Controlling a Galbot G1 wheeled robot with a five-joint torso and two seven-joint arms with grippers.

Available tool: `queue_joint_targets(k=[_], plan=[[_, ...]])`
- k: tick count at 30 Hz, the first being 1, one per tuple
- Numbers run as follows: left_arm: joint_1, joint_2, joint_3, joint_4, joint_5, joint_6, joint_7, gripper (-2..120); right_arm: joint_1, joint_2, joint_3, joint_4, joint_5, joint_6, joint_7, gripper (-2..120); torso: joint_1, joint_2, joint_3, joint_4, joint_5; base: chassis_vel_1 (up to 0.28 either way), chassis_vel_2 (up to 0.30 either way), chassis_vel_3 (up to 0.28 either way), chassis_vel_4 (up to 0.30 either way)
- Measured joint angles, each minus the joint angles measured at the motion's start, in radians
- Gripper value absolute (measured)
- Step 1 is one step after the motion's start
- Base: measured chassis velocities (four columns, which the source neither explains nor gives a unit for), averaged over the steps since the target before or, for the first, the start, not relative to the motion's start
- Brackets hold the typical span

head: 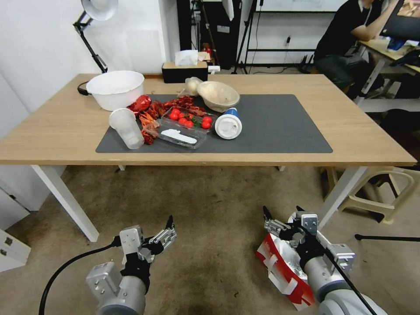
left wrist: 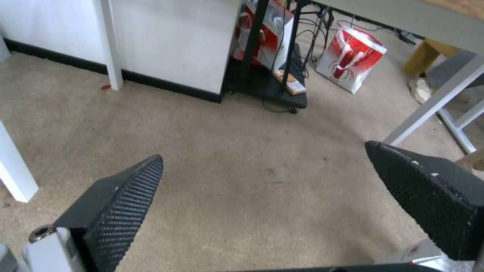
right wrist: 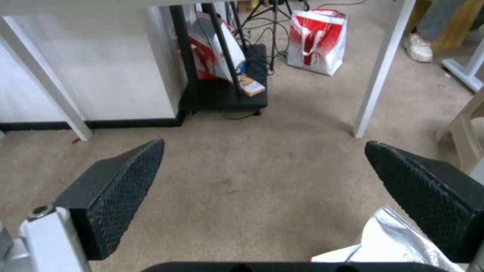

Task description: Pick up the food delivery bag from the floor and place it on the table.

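Food delivery bag (head: 280,267) lying on the floor (head: 210,245) before the worktop (head: 65,131), right gripper (head: 282,218) just above its foil-lined mouth, fingers released; left gripper (head: 168,227) well apart, fingers likewise released.

Both end effectors, left (head: 169,225) and right (head: 282,214), gape low.
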Motion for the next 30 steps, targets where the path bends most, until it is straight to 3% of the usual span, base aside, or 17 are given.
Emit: queue_joint_targets(k=[30], plan=[[-0.001,0.004,-0.005,0.000,0.019,0.002,0.018,100,0.001,-0.002,-0.002,-0.009,0.012,-0.001,0.013,100,-0.050,-0.125,-0.076,0.0000,0.0000,0.000,0.000,0.000,0.000]])
